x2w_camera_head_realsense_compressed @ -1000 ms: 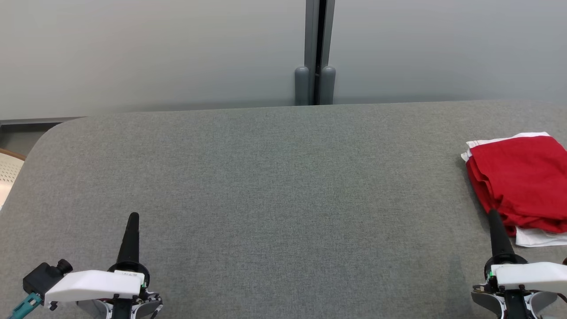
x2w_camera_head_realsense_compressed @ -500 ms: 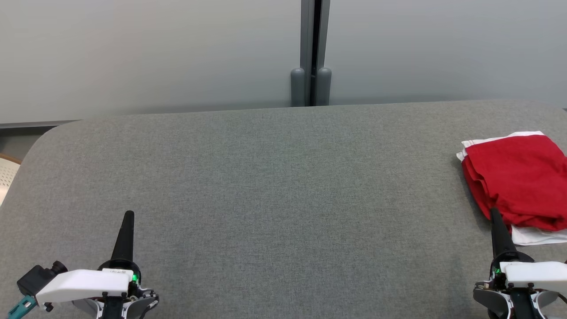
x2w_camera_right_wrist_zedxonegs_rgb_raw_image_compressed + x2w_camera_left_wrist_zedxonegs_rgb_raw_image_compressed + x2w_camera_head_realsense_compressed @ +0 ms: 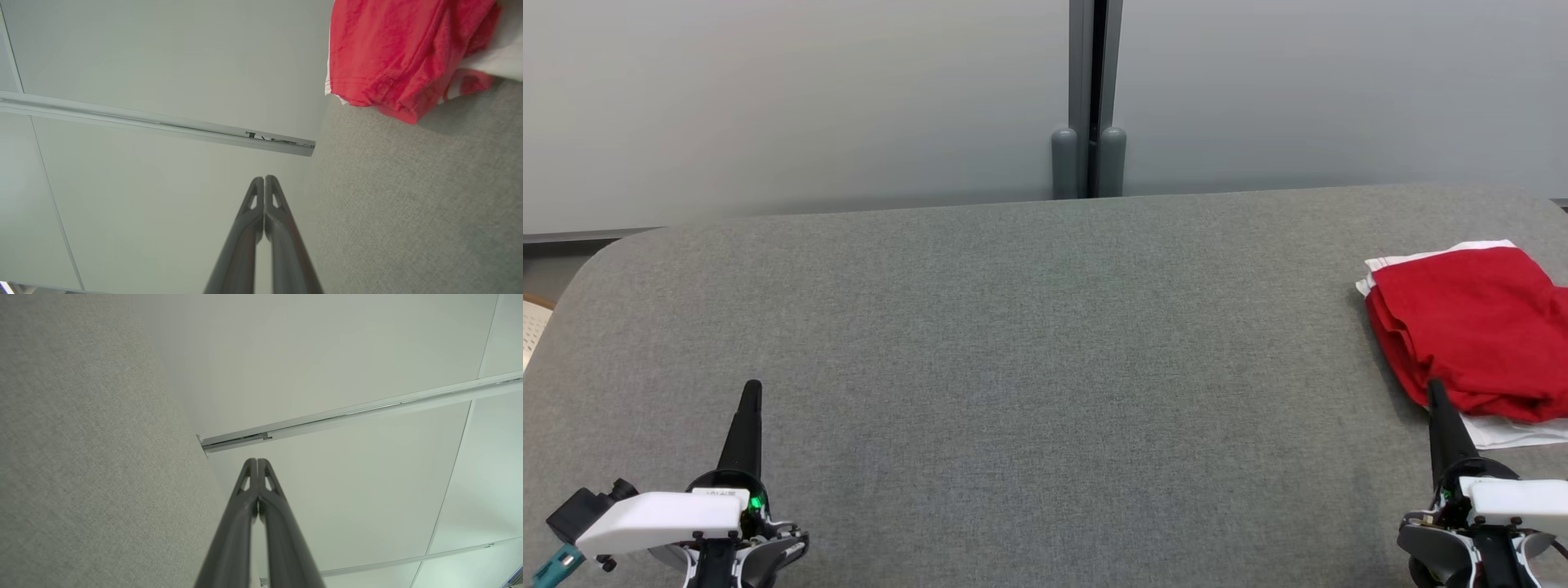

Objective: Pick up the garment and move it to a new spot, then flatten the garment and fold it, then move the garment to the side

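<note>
We are holding left gripper and right gripper, fingers pressed together, over the grey table; the folded red garment is lying on white cloth at its right. A stray swing of the nearby right gripper is risking rumpling the fold.

The garment and table sit slightly further left, apparently because the head camera turned.

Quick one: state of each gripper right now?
Left gripper: closed, fingers together, holding nothing.
Right gripper: closed, fingers together, holding nothing; the red garment is not in its grip.
</note>
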